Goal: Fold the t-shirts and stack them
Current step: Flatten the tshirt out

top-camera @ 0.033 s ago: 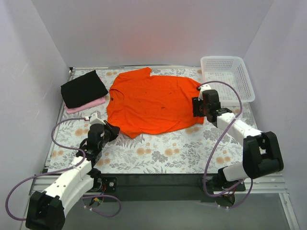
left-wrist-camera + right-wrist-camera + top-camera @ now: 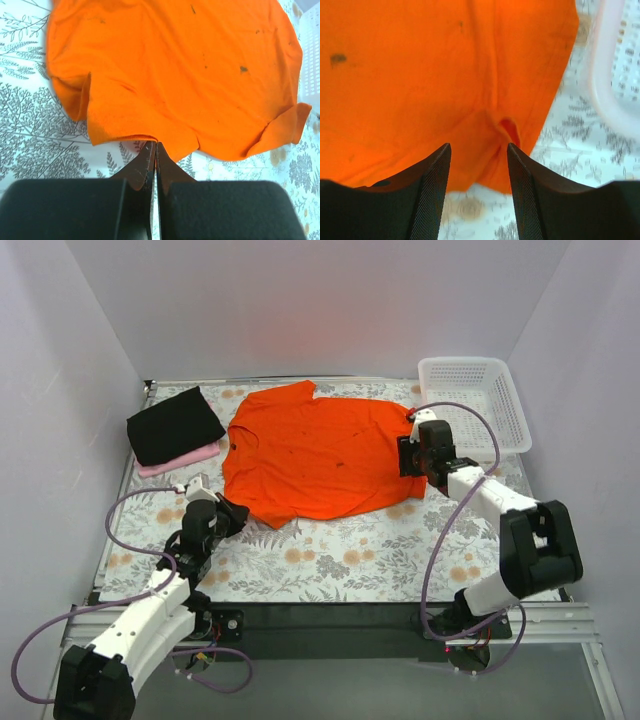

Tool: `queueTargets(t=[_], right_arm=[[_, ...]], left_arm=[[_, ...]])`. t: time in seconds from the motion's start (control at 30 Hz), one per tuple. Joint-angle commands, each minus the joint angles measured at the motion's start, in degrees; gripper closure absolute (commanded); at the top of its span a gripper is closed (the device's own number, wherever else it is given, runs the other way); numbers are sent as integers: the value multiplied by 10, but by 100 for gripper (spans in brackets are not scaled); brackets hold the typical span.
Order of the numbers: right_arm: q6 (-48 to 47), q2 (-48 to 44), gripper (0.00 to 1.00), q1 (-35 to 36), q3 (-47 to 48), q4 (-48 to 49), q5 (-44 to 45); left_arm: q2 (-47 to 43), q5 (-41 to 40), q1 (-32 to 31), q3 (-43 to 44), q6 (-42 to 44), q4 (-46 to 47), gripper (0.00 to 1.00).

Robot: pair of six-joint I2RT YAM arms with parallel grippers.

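You're at the grab stage on the orange tee (image 2: 315, 455), lying spread out in the middle: left gripper (image 2: 154, 150) is pinched closed at its near edge, right gripper (image 2: 479, 155) hangs part open over the far-right edge, so I'd close that one before lifting

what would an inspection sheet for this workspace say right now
surface: floral tablecloth, lying flat
job's things: orange t-shirt spread open; black t-shirt folded on top of the folded pink t-shirt, back left
clutter: white mesh basket, back right
grippers: left gripper shut, tips at the orange hem, pinch unclear; right gripper part open over the shirt's right end
cables: purple cables loop from both arms
surroundings: plain white walls
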Motion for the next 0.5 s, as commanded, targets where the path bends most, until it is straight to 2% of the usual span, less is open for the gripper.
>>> queueTargets(t=[0.0, 0.17, 0.37, 0.47], right_arm=[[-13, 85, 56, -6, 71, 58, 3], [-12, 140, 57, -16, 93, 74, -7], [-6, 134, 58, -16, 79, 73, -5], [-5, 136, 65, -16, 75, 74, -5]], left_arm=[[-41, 7, -1, -3, 7, -55, 100], [-38, 9, -1, -1, 8, -57, 100], [-40, 10, -2, -1, 6, -59, 100], [-40, 11, -2, 0, 6, -59, 100]])
